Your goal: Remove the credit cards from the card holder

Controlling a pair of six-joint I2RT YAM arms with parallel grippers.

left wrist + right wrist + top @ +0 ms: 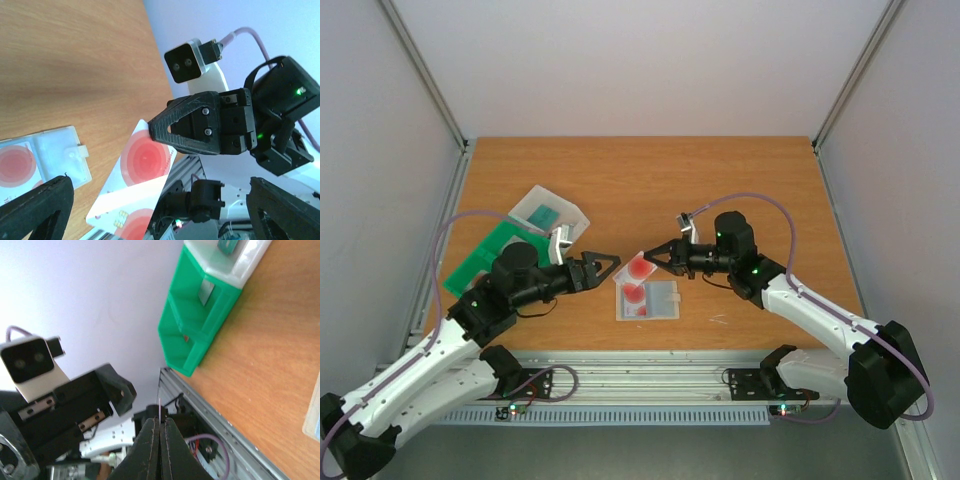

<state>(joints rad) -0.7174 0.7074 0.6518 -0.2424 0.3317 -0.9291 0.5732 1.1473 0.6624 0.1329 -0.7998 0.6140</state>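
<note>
So, right hand: its two fingers are pressed tight on the red-circle card, pinching it by one edge.
Red-circle card: white with big red rings. It is tilted, and its free end sticks out toward the left hand. It is held in the air, well above the tabletop; it does not touch the card holder. The right wrist view shows it only as a thin line between the black fingers.
Left hand: its fingers are spread wide with nothing between them. It points at the right hand, just beside the red-circle card.
Card holder: pale and see-through, lying flat on the tabletop near the front edge, between the two hands and a bit nearer the arm bases. A small tab sticks out from one side.
Red cards: red rings show through the left part of the card holder.
Green tray: it lies on the left side of the tabletop, behind the left arm, well apart from the card holder.
Clear box: it is at the far end of the green tray, touching it.
Teal card: it lies inside the clear box.
</note>
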